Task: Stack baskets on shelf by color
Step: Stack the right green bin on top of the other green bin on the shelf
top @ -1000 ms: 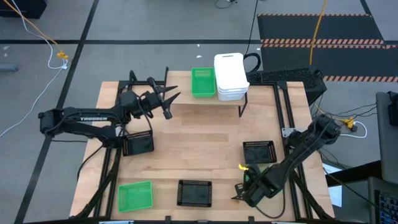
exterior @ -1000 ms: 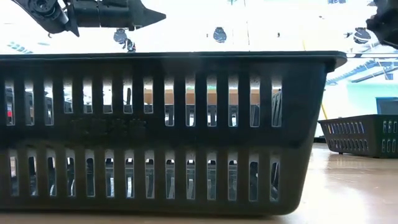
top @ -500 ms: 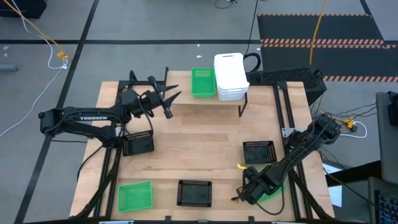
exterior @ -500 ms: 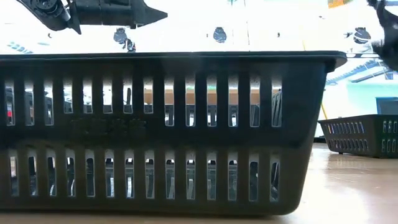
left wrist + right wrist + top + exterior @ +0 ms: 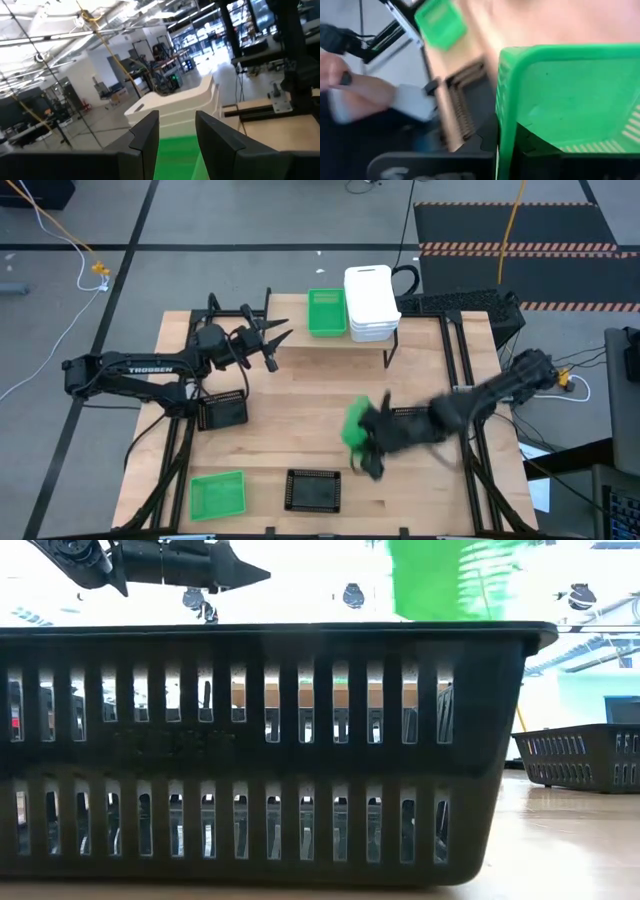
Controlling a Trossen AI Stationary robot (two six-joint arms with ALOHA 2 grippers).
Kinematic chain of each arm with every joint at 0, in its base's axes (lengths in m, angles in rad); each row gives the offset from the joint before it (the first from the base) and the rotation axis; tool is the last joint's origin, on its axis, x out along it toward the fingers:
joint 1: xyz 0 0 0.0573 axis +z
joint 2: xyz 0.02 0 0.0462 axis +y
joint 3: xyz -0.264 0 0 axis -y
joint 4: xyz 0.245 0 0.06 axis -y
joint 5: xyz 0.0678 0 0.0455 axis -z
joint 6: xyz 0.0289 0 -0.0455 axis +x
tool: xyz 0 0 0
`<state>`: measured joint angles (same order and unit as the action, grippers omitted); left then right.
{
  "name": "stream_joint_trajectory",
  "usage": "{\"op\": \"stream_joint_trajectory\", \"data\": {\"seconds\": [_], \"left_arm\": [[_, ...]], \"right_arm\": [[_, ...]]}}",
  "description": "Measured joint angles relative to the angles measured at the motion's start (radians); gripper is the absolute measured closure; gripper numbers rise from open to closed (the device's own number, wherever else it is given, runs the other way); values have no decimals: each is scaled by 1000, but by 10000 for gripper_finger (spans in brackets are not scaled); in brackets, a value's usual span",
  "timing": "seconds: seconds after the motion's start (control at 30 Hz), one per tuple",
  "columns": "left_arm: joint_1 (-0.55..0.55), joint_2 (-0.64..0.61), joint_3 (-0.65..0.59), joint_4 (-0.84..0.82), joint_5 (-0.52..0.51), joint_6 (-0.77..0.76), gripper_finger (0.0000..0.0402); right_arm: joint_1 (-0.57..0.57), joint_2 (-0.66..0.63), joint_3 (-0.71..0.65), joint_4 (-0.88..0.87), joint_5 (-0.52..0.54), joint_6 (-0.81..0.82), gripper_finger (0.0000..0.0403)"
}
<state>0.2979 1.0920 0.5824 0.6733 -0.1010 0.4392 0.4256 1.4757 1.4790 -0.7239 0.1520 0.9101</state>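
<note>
My right gripper (image 5: 368, 442) is shut on a green mesh basket (image 5: 354, 425) and holds it in the air over the table's middle; the arm shows blurred. The basket also shows high in the low view (image 5: 440, 580). On the shelf (image 5: 390, 340) at the far edge stand a green basket (image 5: 326, 312) and a stack of white baskets (image 5: 371, 302). My left gripper (image 5: 272, 340) hovers open to the left of the shelf, with nothing between its fingers (image 5: 150, 135). My right gripper holds the green basket by its rim and side wall (image 5: 501, 125). One dark finger (image 5: 485, 147) shows outside the wall and dark shows inside the basket too. The basket is lifted clear of the table; the blur hides its tilt.
Black baskets sit on the table at the left (image 5: 222, 412), near the front edge (image 5: 313, 490) and at the right under my right arm (image 5: 415, 423). Another green basket (image 5: 217, 494) lies at the near left corner. A black basket (image 5: 270, 750) fills the low view.
My right gripper has shut on the green basket at the table's near right corner, then swung fast with it up, toward the left and the far edge, to the table's middle. The basket is lifted clear of the table.
</note>
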Motion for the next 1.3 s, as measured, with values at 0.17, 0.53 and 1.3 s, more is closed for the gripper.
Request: {"op": "stream_joint_trajectory", "data": {"seconds": [0.17, 0.53, 1.3], "left_arm": [[-21, -30, 1, -53, -99, 1, 270], [-66, -159, 1, -290, -223, -85, 270], [-112, -190, 1, -589, -275, -320, 270]], "right_arm": [[-242, -27, 98, -14, -44, -591, 402], [-512, 25, 198, 179, 111, -1423, 403], [-759, 503, 749, -393, 28, -1359, 403]]}}
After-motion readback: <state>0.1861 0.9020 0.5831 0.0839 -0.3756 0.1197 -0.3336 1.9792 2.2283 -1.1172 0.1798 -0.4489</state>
